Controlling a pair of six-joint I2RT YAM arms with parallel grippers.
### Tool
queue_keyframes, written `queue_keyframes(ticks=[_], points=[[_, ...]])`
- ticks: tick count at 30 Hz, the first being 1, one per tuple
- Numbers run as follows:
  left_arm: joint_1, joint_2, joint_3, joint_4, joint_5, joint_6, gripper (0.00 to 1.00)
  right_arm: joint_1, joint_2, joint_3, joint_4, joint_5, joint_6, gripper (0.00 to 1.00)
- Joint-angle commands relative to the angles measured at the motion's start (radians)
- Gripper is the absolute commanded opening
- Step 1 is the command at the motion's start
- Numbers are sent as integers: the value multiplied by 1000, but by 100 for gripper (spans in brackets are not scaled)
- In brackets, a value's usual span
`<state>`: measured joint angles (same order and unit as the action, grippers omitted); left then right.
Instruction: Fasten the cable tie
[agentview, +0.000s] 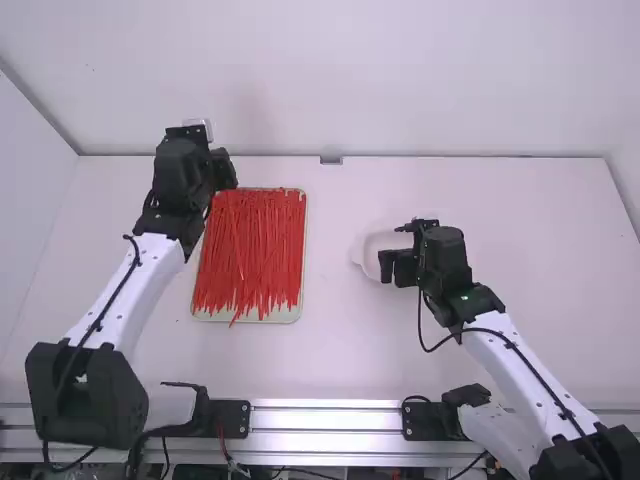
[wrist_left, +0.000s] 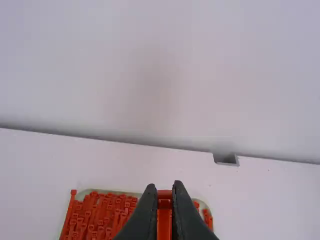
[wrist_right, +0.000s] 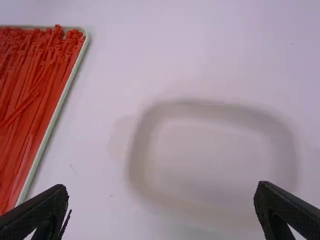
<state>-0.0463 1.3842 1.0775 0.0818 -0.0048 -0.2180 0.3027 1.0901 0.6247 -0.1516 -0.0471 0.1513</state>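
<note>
The step in hand looks like the first one: taking a single tie out of the stock. The pale rectangular tray (agentview: 304, 250) holds a dense heap of red plastic cable ties (agentview: 250, 255) lying lengthwise. The left claw (wrist_left: 163, 186) sits over the tray's far end, its fingers drawn almost together with one red cable tie (wrist_left: 164, 220) pinched between them. From the left wrist view, the strip runs straight down between the pads. It has come free of the heap below.

The right claw (wrist_right: 160, 190) is spread wide and holds nothing. It hangs to the right of the tray, over a shallow white rounded dish (agentview: 365, 250) that sits on the white tabletop (agentview: 500, 220), apart from the tray's right rim. The dish appears bare inside.

Nothing has been threaded yet, so the fastening proper lies ahead. The pinched tie is already lifted clear of its neighbours, which are tangled. It next has to be carried to the right of the tray, within the other arm's reach. There the right claw would need to take the free end, so the tail can be bent round and fed into the head slot, which demands close alignment.
</note>
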Motion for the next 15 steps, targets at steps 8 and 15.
queue_keyframes(ticks=[8, 15], points=[[-6, -171, -275, 192, 138, -48, 2, 2, 2, 31, 121, -245, -24, 99], [-6, -180, -334, 275, 333, -109, 2, -1, 2, 31, 264, -455, 10, 99]])
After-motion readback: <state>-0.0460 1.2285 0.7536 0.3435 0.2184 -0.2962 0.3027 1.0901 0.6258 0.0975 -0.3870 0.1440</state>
